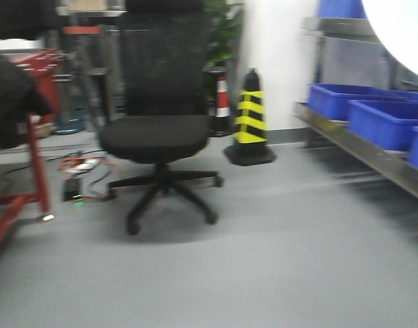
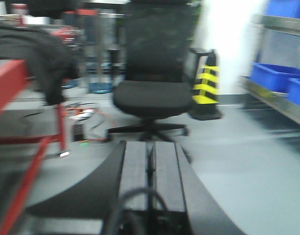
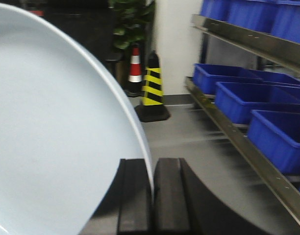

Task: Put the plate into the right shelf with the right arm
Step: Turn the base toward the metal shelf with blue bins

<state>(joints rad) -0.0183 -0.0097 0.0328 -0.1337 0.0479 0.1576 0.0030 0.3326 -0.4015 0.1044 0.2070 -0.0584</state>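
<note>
Both of the right fingers [image 3: 159, 166] were pinched onto the lower rim of the plate [image 3: 52, 137], with only the thin white edge between them. From the right wrist view, the plate rose up and to the left from that grip, its glossy face filling the left half of the view. The arm carried it high. In the front view a curve of the plate showed in the top right corner, above the blue crates [image 1: 383, 116] of the right shelf [image 1: 373, 156] and apart from them.

The right shelf ran along the right side of the room. It had steel tiers with lipped front rails, and crates sat side by side on the lower tier, with more on the tier above.

The left fingers [image 2: 156, 147] were pressed flat together with nothing between them, held low and pointed across the floor at a black office chair [image 2: 152, 95].

A yellow-and-black cone [image 1: 251, 116] stood by the white wall, between the chair and the shelf's far end, with a red-and-white cone [image 3: 135, 66] behind it and a leafy plant [image 3: 130, 24] beyond. A red-framed surface [image 1: 35, 137] stood at the far left, dark cloth [image 1: 7, 102] draped over it — cables and a small box [image 1: 74, 188] lay on the floor beside its leg. All three views were blurred.
</note>
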